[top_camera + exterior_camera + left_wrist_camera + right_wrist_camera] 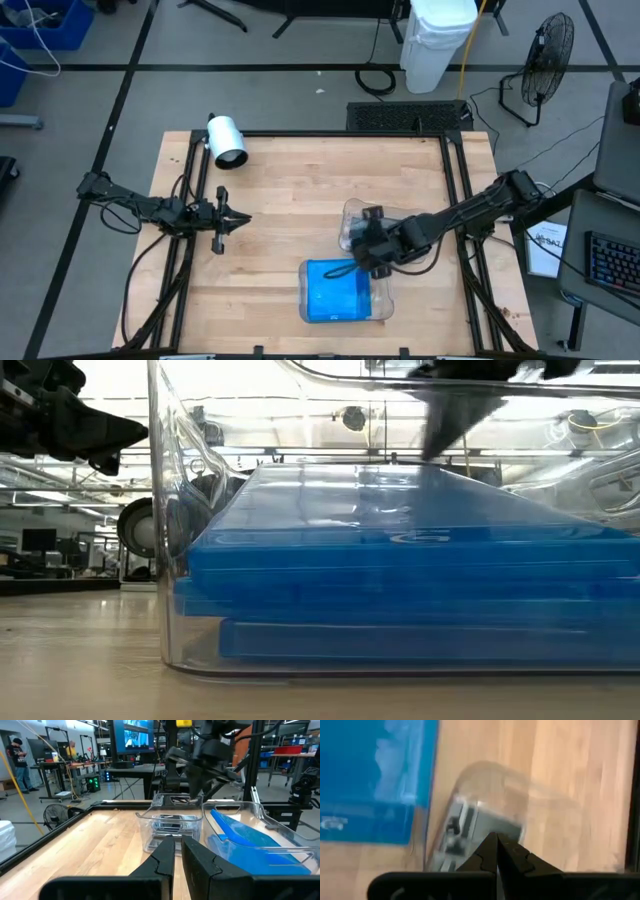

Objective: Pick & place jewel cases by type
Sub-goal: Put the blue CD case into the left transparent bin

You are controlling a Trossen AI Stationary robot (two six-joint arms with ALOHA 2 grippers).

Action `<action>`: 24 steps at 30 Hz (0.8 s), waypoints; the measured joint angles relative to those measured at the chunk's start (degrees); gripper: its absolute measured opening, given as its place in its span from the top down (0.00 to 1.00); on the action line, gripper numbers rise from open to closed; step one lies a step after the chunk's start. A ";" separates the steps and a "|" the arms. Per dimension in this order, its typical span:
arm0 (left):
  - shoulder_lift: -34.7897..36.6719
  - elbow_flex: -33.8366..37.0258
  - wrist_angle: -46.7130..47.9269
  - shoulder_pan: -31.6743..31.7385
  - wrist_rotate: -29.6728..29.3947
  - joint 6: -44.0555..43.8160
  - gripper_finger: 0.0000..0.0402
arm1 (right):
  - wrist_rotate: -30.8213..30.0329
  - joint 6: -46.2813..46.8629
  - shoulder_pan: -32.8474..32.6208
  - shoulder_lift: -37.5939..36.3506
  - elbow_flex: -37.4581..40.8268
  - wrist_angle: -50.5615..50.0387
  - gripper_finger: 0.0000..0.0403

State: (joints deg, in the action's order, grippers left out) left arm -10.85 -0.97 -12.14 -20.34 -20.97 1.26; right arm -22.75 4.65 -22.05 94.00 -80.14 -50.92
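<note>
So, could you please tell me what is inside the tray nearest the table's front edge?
Blue jewel cases lie stacked in that clear tray, the top one tilted. The lowest ones are partly covered, so their count stays unclear.

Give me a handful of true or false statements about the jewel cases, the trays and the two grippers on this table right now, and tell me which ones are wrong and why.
1. The blue jewel cases lie stacked inside a clear tray. True.
2. The left gripper holds a blue case. False: it is shut on nothing, over bare wood far from both trays.
3. A second clear tray holds dark cases. True.
4. The right gripper is spread wide open. False: its fingers are shut together, near where the two trays meet.
5. A white cylinder sits near the table's far left corner. True.
6. Blue cases lie loose on the wooden table. False: all visible blue ones are in the tray.
</note>
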 joint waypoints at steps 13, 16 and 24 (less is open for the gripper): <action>0.02 0.00 0.00 -0.02 0.00 0.00 0.91 | 13.63 1.31 2.36 0.77 10.61 14.99 1.00; 0.02 0.00 -0.06 -0.02 0.02 0.00 0.91 | 13.83 0.18 2.67 0.87 12.40 19.36 1.00; 0.02 0.00 -0.03 0.00 0.00 -0.01 0.91 | 16.17 -4.86 2.58 0.52 12.59 29.71 1.00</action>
State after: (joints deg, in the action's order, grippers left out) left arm -10.83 -0.97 -12.18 -20.34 -20.97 1.26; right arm -6.59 -0.21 -19.46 94.52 -67.55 -21.21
